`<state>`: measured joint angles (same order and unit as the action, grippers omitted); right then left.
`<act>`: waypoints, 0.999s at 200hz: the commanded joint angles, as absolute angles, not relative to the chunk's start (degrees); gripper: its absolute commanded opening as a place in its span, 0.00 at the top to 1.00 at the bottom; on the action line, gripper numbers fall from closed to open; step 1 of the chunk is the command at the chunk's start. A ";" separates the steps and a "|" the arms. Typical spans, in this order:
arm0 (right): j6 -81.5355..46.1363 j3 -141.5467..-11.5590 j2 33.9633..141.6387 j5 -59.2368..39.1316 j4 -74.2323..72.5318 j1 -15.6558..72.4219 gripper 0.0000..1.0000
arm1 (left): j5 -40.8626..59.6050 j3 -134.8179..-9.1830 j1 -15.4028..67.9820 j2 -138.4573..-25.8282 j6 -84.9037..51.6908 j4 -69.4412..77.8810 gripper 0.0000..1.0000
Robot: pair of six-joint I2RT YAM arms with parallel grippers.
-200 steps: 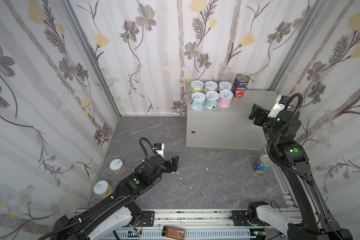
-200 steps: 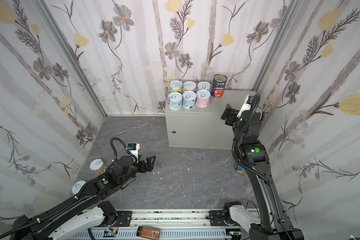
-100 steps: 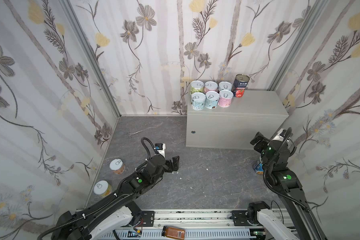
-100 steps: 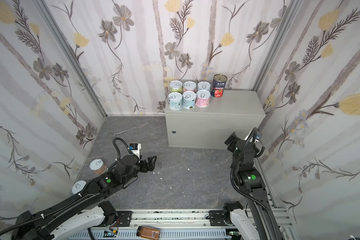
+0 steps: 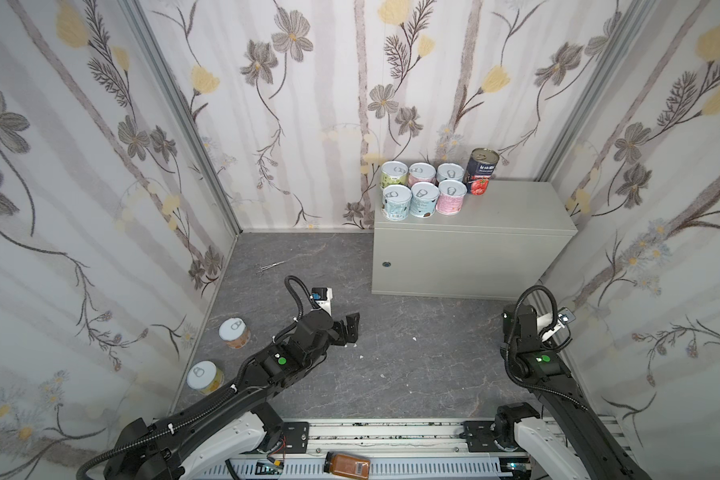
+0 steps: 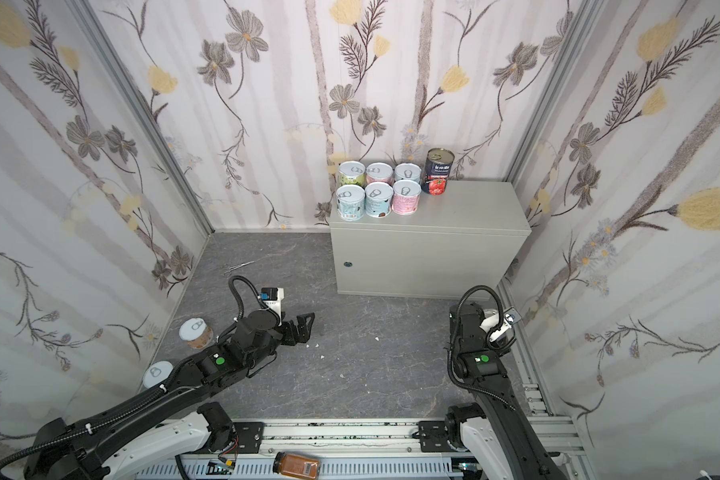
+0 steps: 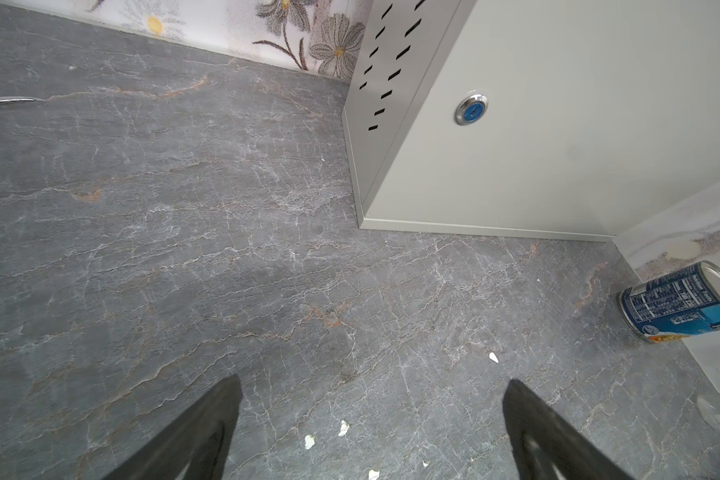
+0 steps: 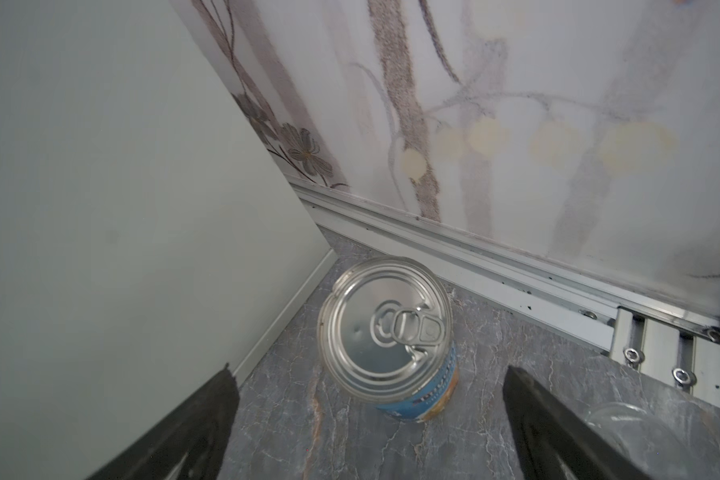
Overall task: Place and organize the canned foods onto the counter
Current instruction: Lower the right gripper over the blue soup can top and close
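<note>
Grey sheet-metal table (image 5: pixel 516 208), boxy, flat top. Six short pastel tins (image 5: pixel 422 193) stand in two tight rows at its back left corner, with the tall tomato tin (image 5: pixel 481 174) just beside them. On the marbled floor (image 5: pixel 412 374), two short tins (image 5: pixel 234 332) by the papered wall (image 5: pixel 100 249). The blue tin (image 8: pixel 387 332), with a ribbed silver pull-tab lid, is near the table's front right corner. Above it the right pincer (image 8: pixel 369 370) is spread wide, holding nothing. Over bare floor the left pincer (image 5: pixel 348 330) is also wide and empty.

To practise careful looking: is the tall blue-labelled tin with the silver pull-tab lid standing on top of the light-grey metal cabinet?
No, the blue-labelled tin stands on the dark grey marbled floor beside the cabinet.
</note>
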<state>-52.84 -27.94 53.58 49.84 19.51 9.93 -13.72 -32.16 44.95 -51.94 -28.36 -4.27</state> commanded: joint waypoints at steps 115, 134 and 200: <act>-70.15 -37.17 77.04 50.49 25.46 9.07 0.00 | -13.84 -31.71 45.09 -51.24 -28.66 -2.90 0.00; -67.13 -36.87 76.82 48.71 23.47 6.99 0.00 | -14.14 -31.51 45.09 -51.57 -28.56 -2.81 0.00; -56.38 -37.21 77.75 42.54 16.68 0.28 0.00 | -14.41 -31.70 45.09 -52.10 -27.47 -2.55 0.00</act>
<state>-61.95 -36.67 76.88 44.82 21.56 2.04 -13.69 -31.59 45.08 -52.23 -28.25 -4.21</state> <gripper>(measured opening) 0.997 0.998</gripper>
